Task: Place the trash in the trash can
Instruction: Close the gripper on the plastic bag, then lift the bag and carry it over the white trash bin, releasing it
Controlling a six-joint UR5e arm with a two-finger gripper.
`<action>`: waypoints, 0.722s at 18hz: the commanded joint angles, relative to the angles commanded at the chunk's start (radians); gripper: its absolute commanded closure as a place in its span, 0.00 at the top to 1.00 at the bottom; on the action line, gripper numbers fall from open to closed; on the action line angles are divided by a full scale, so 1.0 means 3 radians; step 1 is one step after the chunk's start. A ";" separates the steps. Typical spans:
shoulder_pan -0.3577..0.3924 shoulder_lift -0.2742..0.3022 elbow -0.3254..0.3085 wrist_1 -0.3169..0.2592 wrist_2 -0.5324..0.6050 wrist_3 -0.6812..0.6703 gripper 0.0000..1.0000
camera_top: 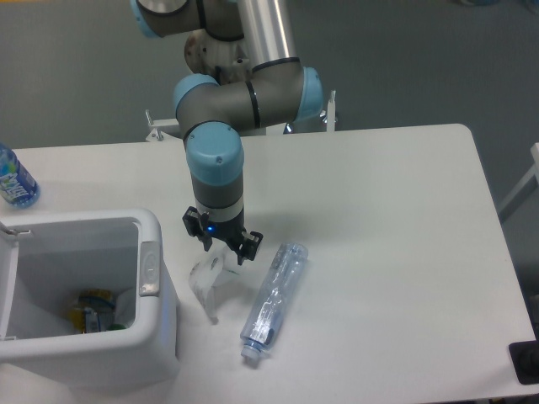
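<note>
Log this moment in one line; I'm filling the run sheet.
gripper: open, over wrapper | crushed bottle: on table | trash can: neither piece inside

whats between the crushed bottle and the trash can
The crumpled white wrapper lies between the crushed bottle and the trash can, with the open gripper over it.

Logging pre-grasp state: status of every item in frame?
gripper: open, just above the wrapper
wrapper: crumpled, on the table, not gripped
crushed bottle: lying flat, capped, untouched
trash can: open-topped, some rubbish already inside
blue-labelled bottle: at the left table edge, partly cut off
</note>
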 joint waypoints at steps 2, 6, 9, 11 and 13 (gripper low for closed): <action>0.0005 0.0005 0.0010 -0.0015 -0.0015 0.0005 0.00; 0.0036 0.0102 -0.0015 -0.0061 -0.0010 0.0051 0.00; 0.0087 0.0194 -0.0010 -0.0240 -0.0021 0.0127 0.00; 0.0199 0.0367 -0.0005 -0.0403 -0.0158 0.0362 0.00; 0.0357 0.0567 0.0005 -0.0450 -0.0418 0.0424 0.00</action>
